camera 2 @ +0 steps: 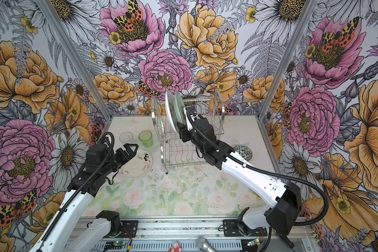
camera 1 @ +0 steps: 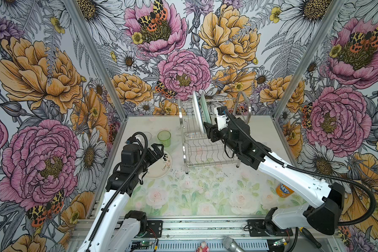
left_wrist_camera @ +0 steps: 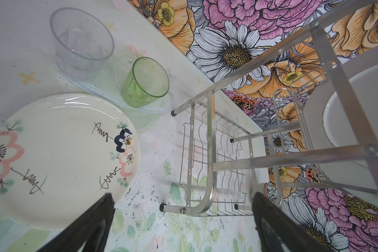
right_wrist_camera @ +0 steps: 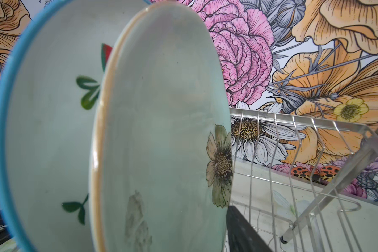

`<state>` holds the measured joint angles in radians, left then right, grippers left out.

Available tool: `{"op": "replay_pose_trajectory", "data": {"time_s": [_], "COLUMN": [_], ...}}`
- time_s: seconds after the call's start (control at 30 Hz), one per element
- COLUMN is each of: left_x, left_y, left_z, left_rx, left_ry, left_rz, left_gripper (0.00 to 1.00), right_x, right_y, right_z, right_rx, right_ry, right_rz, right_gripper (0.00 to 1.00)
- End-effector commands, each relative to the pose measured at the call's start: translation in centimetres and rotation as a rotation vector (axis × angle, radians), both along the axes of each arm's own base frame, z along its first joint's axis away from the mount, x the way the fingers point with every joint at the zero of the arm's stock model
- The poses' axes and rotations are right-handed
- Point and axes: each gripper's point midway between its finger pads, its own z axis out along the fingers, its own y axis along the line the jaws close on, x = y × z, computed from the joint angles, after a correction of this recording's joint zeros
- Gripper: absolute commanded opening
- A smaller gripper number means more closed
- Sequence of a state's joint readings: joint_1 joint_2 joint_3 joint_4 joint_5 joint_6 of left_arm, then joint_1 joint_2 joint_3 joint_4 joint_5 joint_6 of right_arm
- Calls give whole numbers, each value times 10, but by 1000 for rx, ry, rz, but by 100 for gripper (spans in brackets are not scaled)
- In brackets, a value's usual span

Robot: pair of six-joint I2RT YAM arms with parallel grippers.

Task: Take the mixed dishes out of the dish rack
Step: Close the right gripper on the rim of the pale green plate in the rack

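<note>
Top pair: stereo head high over the 6 o'clock edge of the table (camera 1: 205, 196) (camera 2: 172, 196), pitched down toward 12 o'clock. Far and wide. Both top views take in the whole table and three walls, nearly identical with a slight sideways offset.

Left wrist: low over the table's 9 o'clock side, looking down and toward 2 o'clock. Near view of the cream plate (left_wrist_camera: 52, 152) (camera 1: 162, 168), green tumbler (left_wrist_camera: 146, 83) (camera 1: 164, 138) and the 9 o'clock end of the rack (left_wrist_camera: 210, 152) (camera 1: 192, 150). Both top views show these too.

Right wrist: at the rack's (right_wrist_camera: 336, 177) upper tier, facing about 11 o'clock, very close. The aqua plate (right_wrist_camera: 162, 131) (camera 2: 179, 107) fills the middle of the frame.

Both wrist views show the rack.
</note>
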<state>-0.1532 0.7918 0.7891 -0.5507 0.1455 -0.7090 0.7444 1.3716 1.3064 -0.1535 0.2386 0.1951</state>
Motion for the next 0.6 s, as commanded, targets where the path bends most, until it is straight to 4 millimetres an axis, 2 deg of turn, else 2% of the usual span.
{"op": "replay_pose_trajectory", "data": {"time_s": [0.0,0.2,0.43,0.57], "left_x": [-1,-1,0,0], "left_y": [-1,1,0,1], "left_z": [1,-3,-5,-6], "left_rx": [14,18,17,15], "left_ry": [-15,-8,-3,0], "left_rz": [-13,-8,-11,-8], "left_gripper": [99,99,99,99], "right_x": [3,2,1,2], "right_y": [-4,-1,4,4], "right_z": [20,21,20,20], "right_rx": [38,42,46,48], "right_ry": [-35,-44,-46,-51], "right_rz": [-22,0,19,21], "right_gripper": [58,55,39,36]}}
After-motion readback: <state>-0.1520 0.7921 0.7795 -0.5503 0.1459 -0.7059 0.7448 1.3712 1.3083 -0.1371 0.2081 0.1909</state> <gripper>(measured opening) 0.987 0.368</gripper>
